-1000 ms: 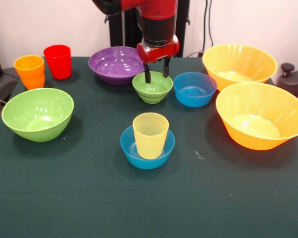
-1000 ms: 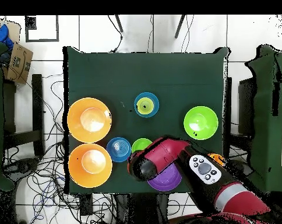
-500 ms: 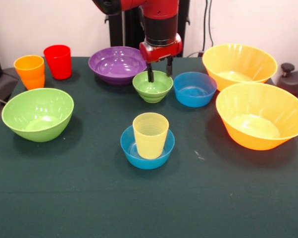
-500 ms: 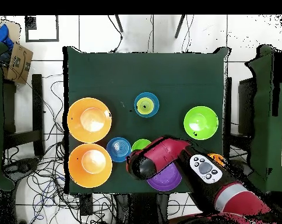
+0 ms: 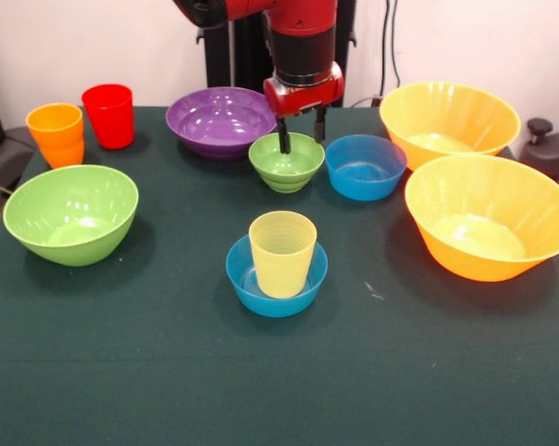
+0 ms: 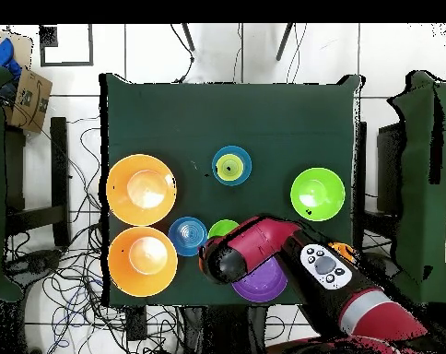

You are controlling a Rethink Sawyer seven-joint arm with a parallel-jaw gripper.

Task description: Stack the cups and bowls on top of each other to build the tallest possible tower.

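Since a second ago the gripper (image 5: 301, 141) has shifted slightly sideways, fingers apart and empty, near the far rim of the small green bowl (image 5: 286, 163), which sits between purple bowl (image 5: 218, 119) and blue bowl (image 5: 365, 167). Nearer, the yellow cup (image 5: 281, 253) stands in another blue bowl (image 5: 275, 284). A thin rim pinch could slip or tip the bowl.

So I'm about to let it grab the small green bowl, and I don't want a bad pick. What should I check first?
1. Gripper open: ok, fingers apart.
2. Fingers straddling the small green bowl's far rim: cannot tell.
3. Small green bowl empty: ok.
4. Neighbouring small blue bowl apart from it: ok, narrow gap.
5. Yellow cup upright in the other blue bowl, ready for stacking: ok.
6. Purple bowl behind clear of fingers: cannot tell.
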